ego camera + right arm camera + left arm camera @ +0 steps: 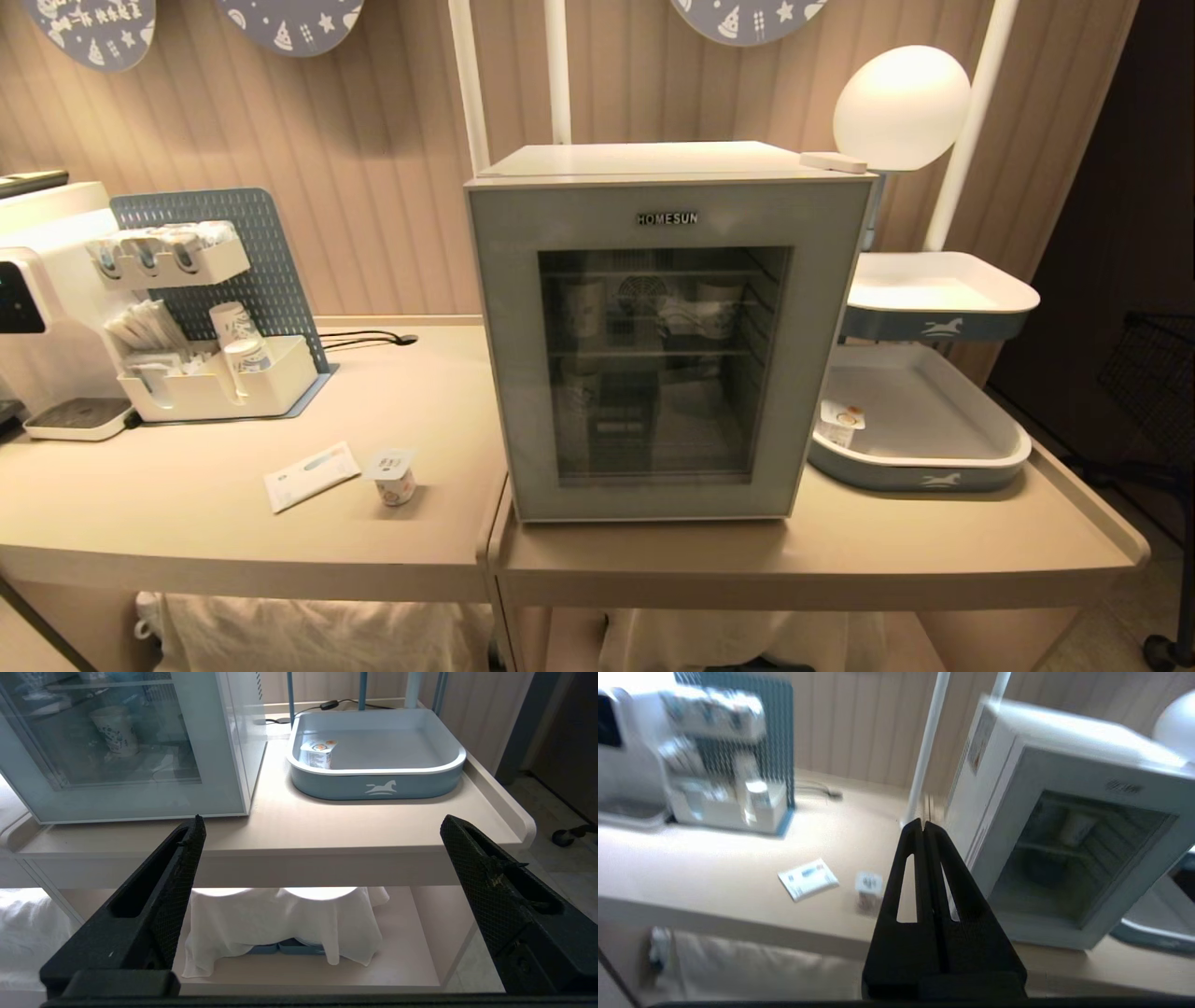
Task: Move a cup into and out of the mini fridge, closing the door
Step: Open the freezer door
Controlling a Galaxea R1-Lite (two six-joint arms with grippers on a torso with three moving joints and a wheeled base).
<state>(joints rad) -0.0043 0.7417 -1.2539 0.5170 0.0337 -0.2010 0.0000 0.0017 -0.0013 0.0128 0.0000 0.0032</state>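
Note:
The cup, a short white tub with a flat foil lid, stands on the table to the left of the mini fridge; it also shows in the left wrist view. The grey-blue glass door is shut. My left gripper is before the table's front edge, pointing toward the gap between cup and fridge, shut on nothing. My right gripper stays low before the table's front edge, right of the fridge, open and empty. Neither arm shows in the head view.
A second like tub sits in the lower grey tray right of the fridge, under another tray. A white packet lies beside the cup. An organiser with paper cups stands far left. Paper cups stand inside the fridge.

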